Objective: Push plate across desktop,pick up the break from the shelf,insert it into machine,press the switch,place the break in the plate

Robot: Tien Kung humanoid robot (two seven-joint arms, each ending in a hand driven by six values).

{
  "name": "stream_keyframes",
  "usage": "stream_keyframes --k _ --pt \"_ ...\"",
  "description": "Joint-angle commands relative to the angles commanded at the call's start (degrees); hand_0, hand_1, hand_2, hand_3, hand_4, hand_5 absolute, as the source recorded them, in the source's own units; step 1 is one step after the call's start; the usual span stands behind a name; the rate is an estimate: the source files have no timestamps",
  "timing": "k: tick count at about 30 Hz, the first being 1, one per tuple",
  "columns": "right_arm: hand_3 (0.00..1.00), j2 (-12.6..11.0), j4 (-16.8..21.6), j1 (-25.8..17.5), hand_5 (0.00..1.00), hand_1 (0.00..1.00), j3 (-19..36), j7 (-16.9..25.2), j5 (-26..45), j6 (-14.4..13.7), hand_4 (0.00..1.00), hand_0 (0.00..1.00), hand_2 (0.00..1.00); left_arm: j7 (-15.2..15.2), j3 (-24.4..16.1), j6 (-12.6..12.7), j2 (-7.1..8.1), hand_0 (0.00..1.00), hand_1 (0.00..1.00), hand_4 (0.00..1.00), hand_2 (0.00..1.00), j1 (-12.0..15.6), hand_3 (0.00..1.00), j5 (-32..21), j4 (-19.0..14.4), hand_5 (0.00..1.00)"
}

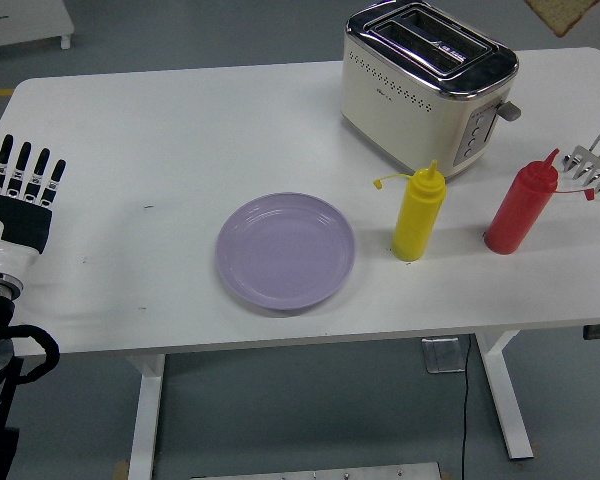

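1. We see the left hand (22, 195) at the surface's (180, 130) left edge, well left of the plate (285, 250), fingers straight and holding nothing
2. We see a bread slice (558, 12) cut off at the top edge, right of the toaster (427, 85)
3. Yellow bottle (417, 213) and red bottle (520, 205) stand right of the plate

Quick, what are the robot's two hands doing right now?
Left robot hand: open, fingers straight, holding nothing, at the table's left edge.
Right robot hand: not in view, so it cannot be told.
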Motion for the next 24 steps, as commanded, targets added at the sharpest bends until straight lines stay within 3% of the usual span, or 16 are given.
stream_keyframes --k 4,12,24 --pt "0.474 1.5 -1.3 2.8 0.002 0.377 -2.1 -2.3 1.3 -0.1 0.294 0.379 0.453 0.0 0.0 0.0 0.00 0.835 0.871 0.629 0.928 0.1 0.828 0.0 0.1 0.998" --pt "0.473 7.0 -6.4 9.4 0.002 0.375 -9.8 -7.0 1.8 -1.7 0.288 0.381 0.453 0.0 0.1 0.1 -0.02 0.835 0.870 0.628 0.928 0.2 0.828 0.1 0.3 0.998" --pt "0.471 12.8 -11.5 13.5 0.002 0.372 -13.3 -10.3 -0.8 -3.2 0.270 0.379 0.450 0.0 0.3 0.1 0.00 0.833 0.870 0.627 0.928 0.3 0.827 0.2 0.5 0.998"
